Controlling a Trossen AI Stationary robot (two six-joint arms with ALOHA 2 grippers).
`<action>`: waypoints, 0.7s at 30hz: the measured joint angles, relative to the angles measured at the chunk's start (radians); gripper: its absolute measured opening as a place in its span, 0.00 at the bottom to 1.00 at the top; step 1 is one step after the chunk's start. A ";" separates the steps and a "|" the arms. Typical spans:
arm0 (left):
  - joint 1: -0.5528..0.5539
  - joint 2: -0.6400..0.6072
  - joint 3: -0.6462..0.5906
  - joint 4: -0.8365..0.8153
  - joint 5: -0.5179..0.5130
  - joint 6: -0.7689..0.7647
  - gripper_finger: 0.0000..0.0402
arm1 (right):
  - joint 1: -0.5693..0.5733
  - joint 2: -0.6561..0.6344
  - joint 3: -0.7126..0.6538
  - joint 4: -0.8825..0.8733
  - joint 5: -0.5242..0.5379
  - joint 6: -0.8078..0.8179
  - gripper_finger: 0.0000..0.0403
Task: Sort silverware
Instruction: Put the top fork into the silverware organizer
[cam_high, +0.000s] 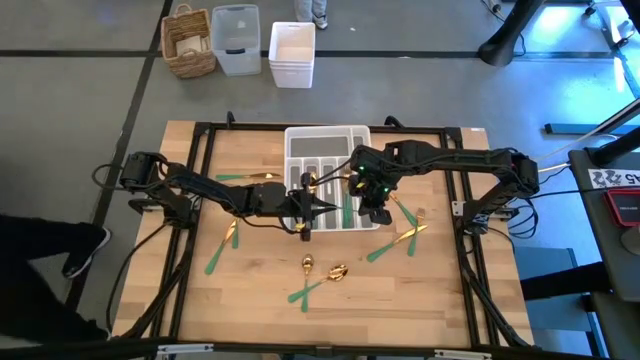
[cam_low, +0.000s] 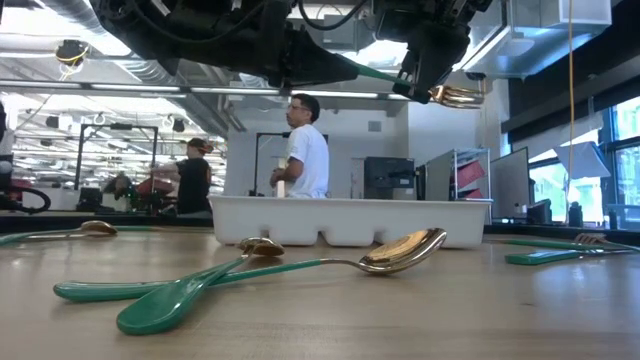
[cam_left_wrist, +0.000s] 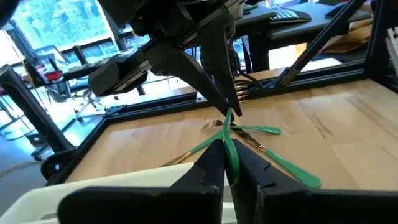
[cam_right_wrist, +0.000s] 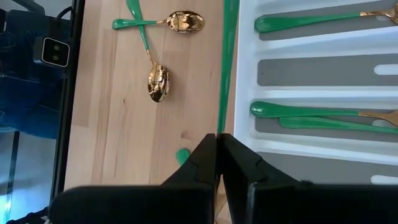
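Silverware: gold-headed, green-handled pieces lie scattered on the wooden desk (cam_high: 250, 300); two spoons (cam_high: 322, 272) cross near the front middle, a fork (cam_high: 400, 240) lies to the right of the tray, other pieces lie to its left.
Tray: white slotted cutlery tray (cam_high: 328, 140) at the desk's middle rear, with several green-handled pieces already lying in its slots.
Left pincer: left pincer (cam_high: 304, 208) hangs above the tray's front edge, fingers closed on the green handle of one utensil (cam_left_wrist: 231, 146) that runs forward from between its tips.
Right pincer: right pincer (cam_high: 374, 208) is just beside it over the tray's right side, fingers pressed together on the same kind of slim green handle (cam_right_wrist: 226, 68); in the low view a gold fork head (cam_low: 455, 96) sticks out beside it, raised well above the desk.
Contact: the two pincers are close together but not touching; whether both grip one piece cannot be told.
Background: a person in a white shirt (cam_low: 303, 150) stands beyond the desk; a basket (cam_high: 190, 42) and white bins (cam_high: 292, 55) sit on the floor.
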 joint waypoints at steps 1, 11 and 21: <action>0.000 0.000 0.000 0.000 0.000 -0.019 0.01 | 0.000 0.000 0.000 0.000 0.000 0.000 0.04; 0.000 0.000 0.000 0.000 -0.001 -0.186 0.00 | 0.000 0.000 0.000 0.001 0.011 0.003 0.04; 0.000 0.000 0.000 -0.028 -0.001 -0.286 0.00 | 0.000 0.000 0.000 0.001 0.006 0.004 0.06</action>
